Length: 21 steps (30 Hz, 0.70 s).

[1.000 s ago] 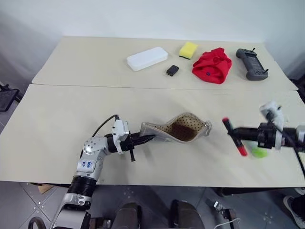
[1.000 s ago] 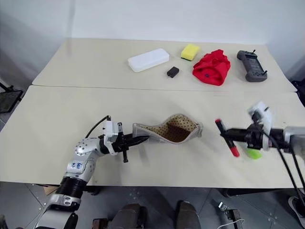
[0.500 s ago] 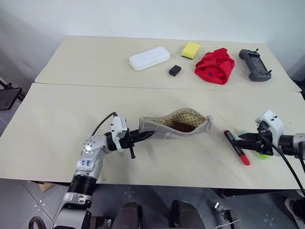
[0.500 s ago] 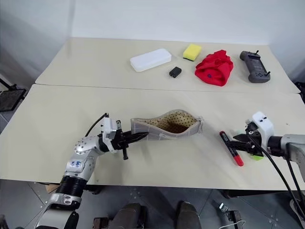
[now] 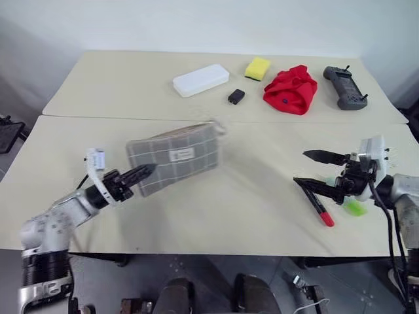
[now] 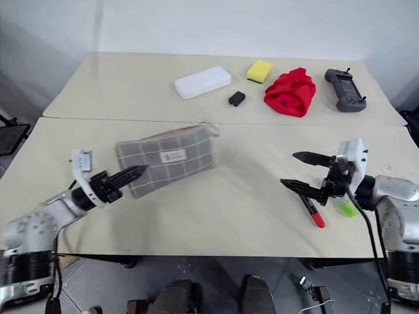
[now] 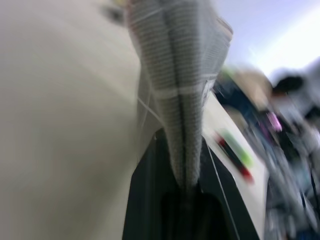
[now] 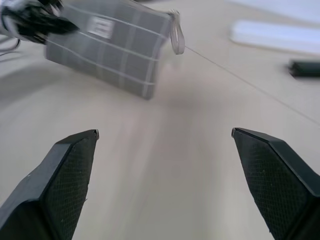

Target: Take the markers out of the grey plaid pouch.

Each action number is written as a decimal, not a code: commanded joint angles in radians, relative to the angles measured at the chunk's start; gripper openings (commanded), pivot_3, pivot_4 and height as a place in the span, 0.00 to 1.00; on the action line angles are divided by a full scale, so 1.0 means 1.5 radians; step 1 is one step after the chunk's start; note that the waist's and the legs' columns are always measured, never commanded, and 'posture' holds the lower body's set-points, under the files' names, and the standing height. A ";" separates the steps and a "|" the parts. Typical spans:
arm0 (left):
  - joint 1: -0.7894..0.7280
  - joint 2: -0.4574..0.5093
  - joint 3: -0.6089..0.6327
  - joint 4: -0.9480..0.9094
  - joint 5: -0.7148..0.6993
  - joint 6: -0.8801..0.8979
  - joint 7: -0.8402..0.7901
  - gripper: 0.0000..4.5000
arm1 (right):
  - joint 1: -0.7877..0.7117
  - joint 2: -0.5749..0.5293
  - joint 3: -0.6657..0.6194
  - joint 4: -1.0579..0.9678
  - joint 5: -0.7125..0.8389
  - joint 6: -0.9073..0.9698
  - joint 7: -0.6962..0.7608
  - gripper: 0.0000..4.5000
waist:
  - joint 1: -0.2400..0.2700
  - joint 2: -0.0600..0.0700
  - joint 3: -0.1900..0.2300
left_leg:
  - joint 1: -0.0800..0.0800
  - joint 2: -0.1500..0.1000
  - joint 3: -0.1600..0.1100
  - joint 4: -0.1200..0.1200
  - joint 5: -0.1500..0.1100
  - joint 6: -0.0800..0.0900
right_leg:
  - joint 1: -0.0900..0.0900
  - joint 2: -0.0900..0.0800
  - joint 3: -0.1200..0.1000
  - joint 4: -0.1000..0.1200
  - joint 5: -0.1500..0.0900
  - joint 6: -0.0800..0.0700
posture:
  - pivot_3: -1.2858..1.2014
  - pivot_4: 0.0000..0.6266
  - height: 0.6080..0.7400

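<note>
Two beige tables [image 5: 78, 196] butted end to end, white wall behind; far table holds a white case [image 5: 201, 80], yellow sponge [image 5: 258, 67], red cloth [image 5: 291, 89], black controller [image 5: 345, 87].

Left gripper [image 5: 139, 175] clamped on the lower-left corner of the grey plaid pouch [image 5: 175, 157], left of centre frame, held up off the near table; label side faces the camera.

Right gripper [image 5: 311, 169] spread wide and empty, lower right; red marker [image 5: 319, 206] lies on the table beneath it, green marker [image 5: 354, 208] just beside.

Risks: the one-corner pinch may slip and drop the pouch; any marker left inside could slide out uncontrolled, though the mouth is not visible, so contents uncertain; a low right-arm sweep could roll the loose markers off the front edge.

Pouch long axis runs lower left to upper right, cord loop end [image 5: 218, 127] pointing toward the far table.
</note>
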 commanded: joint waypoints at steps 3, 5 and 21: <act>0.062 -0.033 0.131 -0.038 -0.160 0.073 0.204 0.00 | 0.011 0.053 0.020 -0.023 -0.018 -0.089 0.000 0.99 | 0.001 0.000 0.000 | 0.000 -0.001 0.000 0.000 0.000 0.000 | 0.000 0.000 0.000 0.000 0.000 0.000 | 0.52 0.24 1.00; 0.073 -0.044 0.141 -0.055 -0.184 0.069 0.242 0.13 | 0.011 0.055 0.032 -0.013 -0.026 -0.106 0.014 1.00 | 0.007 0.000 0.000 | 0.000 -0.001 0.000 0.000 0.000 0.000 | 0.000 -0.001 0.001 0.000 0.000 0.000 | 0.52 0.24 1.00; 0.366 0.215 0.047 -0.147 0.266 -0.335 -0.109 0.99 | -0.011 0.040 0.027 0.033 -0.022 -0.122 0.030 1.00 | -0.012 0.001 0.001 | 0.009 -0.003 0.010 -0.009 -0.001 -0.002 | 0.000 0.001 0.007 0.000 -0.002 -0.003 | 0.52 0.24 1.00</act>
